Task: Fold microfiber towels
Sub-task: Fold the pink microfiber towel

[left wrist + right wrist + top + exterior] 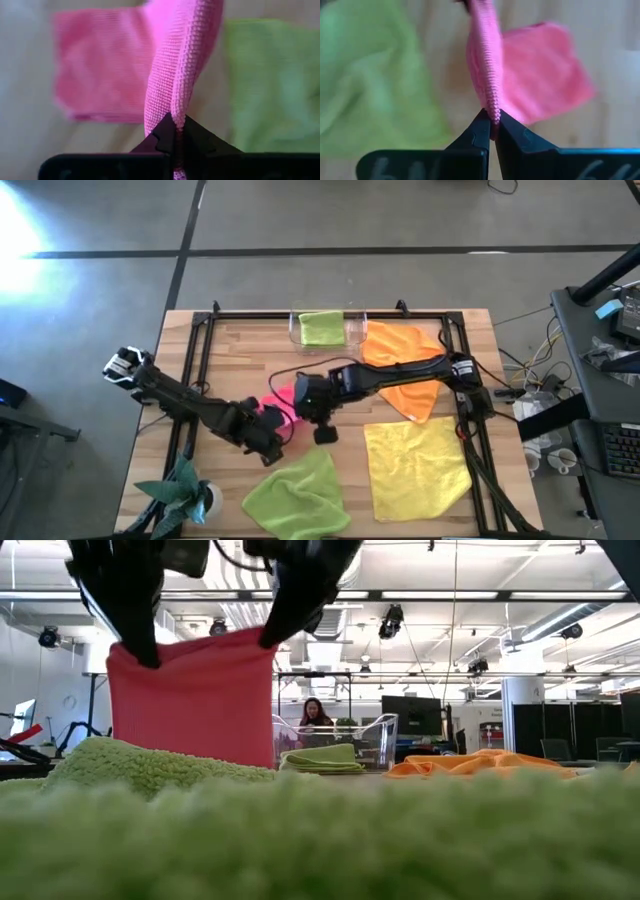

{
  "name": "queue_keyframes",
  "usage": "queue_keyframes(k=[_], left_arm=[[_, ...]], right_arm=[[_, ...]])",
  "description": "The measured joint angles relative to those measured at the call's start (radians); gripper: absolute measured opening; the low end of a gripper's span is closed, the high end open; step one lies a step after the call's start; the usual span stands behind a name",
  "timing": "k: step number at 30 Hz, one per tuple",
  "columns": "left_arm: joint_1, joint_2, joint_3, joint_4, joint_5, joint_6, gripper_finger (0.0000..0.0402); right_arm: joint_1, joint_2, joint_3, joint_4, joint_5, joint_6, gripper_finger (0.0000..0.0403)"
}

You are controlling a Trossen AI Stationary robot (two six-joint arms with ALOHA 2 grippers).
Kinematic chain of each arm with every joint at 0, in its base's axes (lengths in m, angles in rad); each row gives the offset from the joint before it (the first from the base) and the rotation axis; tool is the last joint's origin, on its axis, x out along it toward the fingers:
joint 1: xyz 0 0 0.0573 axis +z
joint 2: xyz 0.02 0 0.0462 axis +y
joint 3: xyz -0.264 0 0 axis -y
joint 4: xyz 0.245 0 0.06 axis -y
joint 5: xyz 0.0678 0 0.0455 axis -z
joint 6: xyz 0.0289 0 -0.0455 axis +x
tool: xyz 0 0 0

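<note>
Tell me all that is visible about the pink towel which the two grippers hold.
The pink towel is a hot pink cloth with a fine knitted, microfiber look. It hangs lifted above the wooden table, near its middle, as a flat sheet with its top edge stretched between the arms. The left gripper and the right gripper are each shut on that top edge. The low view hides its lower edge behind a lime green towel, so contact there cannot be told.

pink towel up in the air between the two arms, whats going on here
Both arms hold the hot pink towel off the table by its top edge: the left tool and the right tool are each shut on it, so it hangs like a sheet. One lime green towel already lies folded in the clear tray. The other lime green towel, the orange towel and the yellow towel lie loose on the table.
</note>
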Motion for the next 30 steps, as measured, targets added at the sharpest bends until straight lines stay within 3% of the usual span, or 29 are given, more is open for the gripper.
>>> queue_keyframes(k=[2, 9, 16, 22, 27, 30], left_arm=[[0.016, 0.0, -0.015, -0.038, -0.031, 0.0, 0.0], [0.108, 0.0, -0.101, -0.044, -0.029, 0.0, 0.0], [0.171, 0.0, -0.114, -0.013, -0.018, 0.024, 0.0], [0.164, 0.0, -0.045, 0.036, 0.099, 0.081, 0.0], [0.162, 0.0, 0.03, 0.066, 0.263, 0.117, 0.0], [0.161, 0.0, 0.072, 0.094, 0.357, 0.11, 0.0]], right_arm=[[-0.029, 0.013, -0.005, 0.028, 0.047, 0.012, 0.0009], [-0.113, 0.121, -0.018, 0.13, 0.053, 0.015, 0.0009], [-0.127, 0.163, 0.031, 0.036, 0.054, 0.031, 0.0009], [-0.109, 0.137, 0.15, -0.184, 0.033, 0.027, 0.0009], [-0.089, 0.135, 0.239, -0.357, -0.146, 0.03, 0.0009], [-0.061, 0.135, 0.268, -0.421, -0.177, 0.03, 0.0009]])
